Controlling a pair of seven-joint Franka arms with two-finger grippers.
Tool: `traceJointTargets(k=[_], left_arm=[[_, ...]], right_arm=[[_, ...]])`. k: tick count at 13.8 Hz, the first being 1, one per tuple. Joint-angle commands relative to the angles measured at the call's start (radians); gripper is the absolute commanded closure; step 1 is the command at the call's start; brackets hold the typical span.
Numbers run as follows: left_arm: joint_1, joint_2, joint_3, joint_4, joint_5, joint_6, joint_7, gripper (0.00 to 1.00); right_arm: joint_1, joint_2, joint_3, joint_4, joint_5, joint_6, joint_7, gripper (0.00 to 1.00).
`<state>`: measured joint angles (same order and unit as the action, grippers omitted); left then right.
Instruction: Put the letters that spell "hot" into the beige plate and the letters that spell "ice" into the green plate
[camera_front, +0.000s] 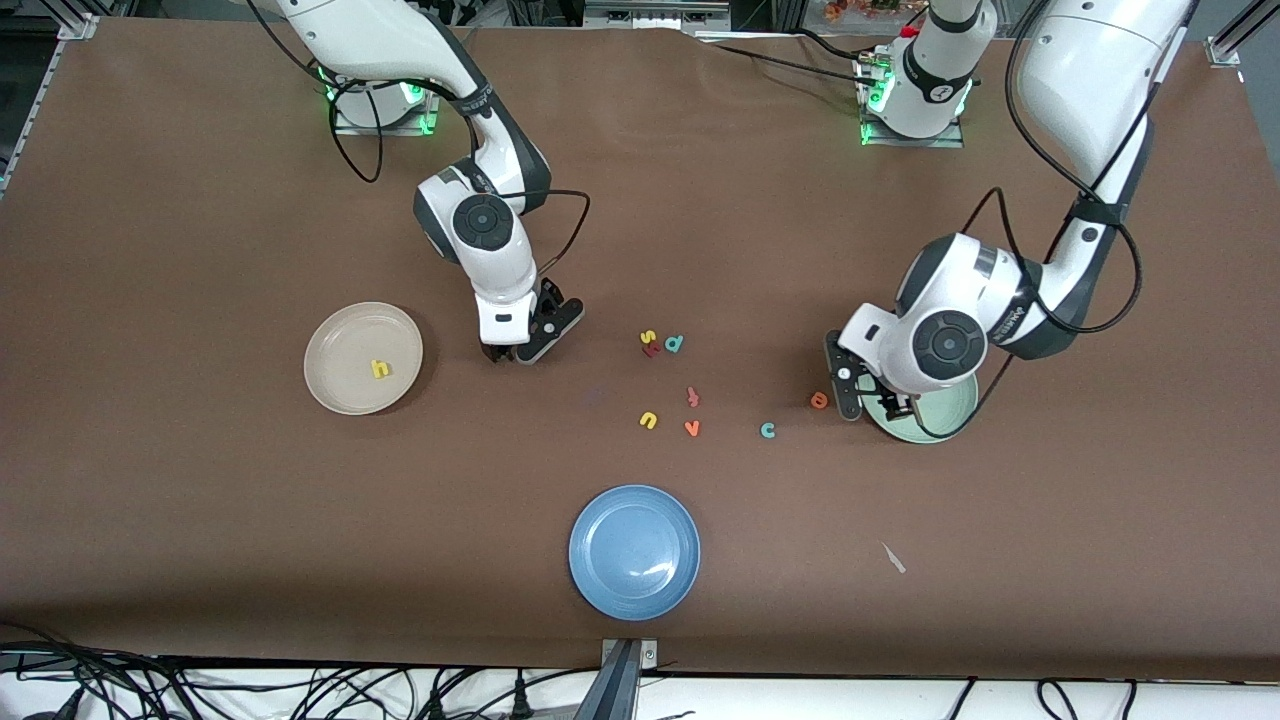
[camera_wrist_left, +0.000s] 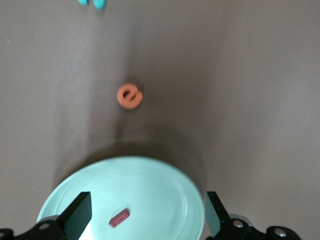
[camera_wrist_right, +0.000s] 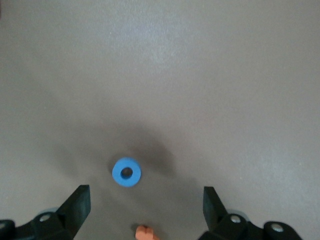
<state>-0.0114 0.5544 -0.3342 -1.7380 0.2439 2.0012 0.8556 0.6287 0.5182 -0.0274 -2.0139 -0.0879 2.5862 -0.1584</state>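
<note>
My left gripper (camera_front: 880, 402) (camera_wrist_left: 147, 206) hangs open over the green plate (camera_front: 945, 415) (camera_wrist_left: 150, 180). A dark red i (camera_wrist_left: 119, 218) is in that plate between the fingers, touching neither. The orange e (camera_front: 819, 400) (camera_wrist_left: 130, 95) lies on the table beside the green plate, and the teal c (camera_front: 768, 430) (camera_wrist_left: 93, 3) a little nearer the front camera. My right gripper (camera_front: 515, 352) (camera_wrist_right: 144, 197) is open low over the blue o (camera_wrist_right: 126, 172) and the orange t (camera_wrist_right: 145, 232), both on the table. The yellow h (camera_front: 380, 369) lies in the beige plate (camera_front: 340, 335).
Mid-table lie a yellow s (camera_front: 648, 337), a red letter (camera_front: 652, 349), a teal d (camera_front: 674, 343), a red-orange t-like letter (camera_front: 692, 396), a yellow u (camera_front: 648, 420) and an orange v (camera_front: 691, 428). A blue plate (camera_front: 634, 551) sits near the front edge.
</note>
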Motion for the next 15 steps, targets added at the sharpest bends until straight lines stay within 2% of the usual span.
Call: traceJointTargets(k=[1,5,8,11,12,15], left_arm=[[-0.021,0.001,-0.003,0.023,-0.031,-0.015,-0.148,0.00],[-0.055,0.027,-0.005,0.052,-0.097,-0.009,-0.318,0.00],[-0.055,0.054,-0.005,0.031,-0.115,0.069,-0.447,0.00],[-0.052,0.056,-0.003,-0.034,-0.112,0.157,-0.455,0.00],[-0.050,0.058,-0.003,-0.044,-0.111,0.183,-0.455,0.02],[-0.050,0.078,0.001,-0.046,-0.101,0.238,-0.455,0.19]], right_arm=[[-0.012,0.008,0.020,-0.002,-0.006,0.031,-0.030,0.00],[-0.014,0.014,0.026,-0.006,0.017,0.034,-0.033,0.00],[-0.014,0.037,0.043,-0.006,0.040,0.057,-0.030,0.01],[-0.014,0.051,0.043,-0.008,0.042,0.069,-0.029,0.02],[-0.012,0.051,0.043,-0.009,0.042,0.069,-0.029,0.04],[-0.014,0.051,0.043,-0.012,0.045,0.069,-0.027,0.16]])
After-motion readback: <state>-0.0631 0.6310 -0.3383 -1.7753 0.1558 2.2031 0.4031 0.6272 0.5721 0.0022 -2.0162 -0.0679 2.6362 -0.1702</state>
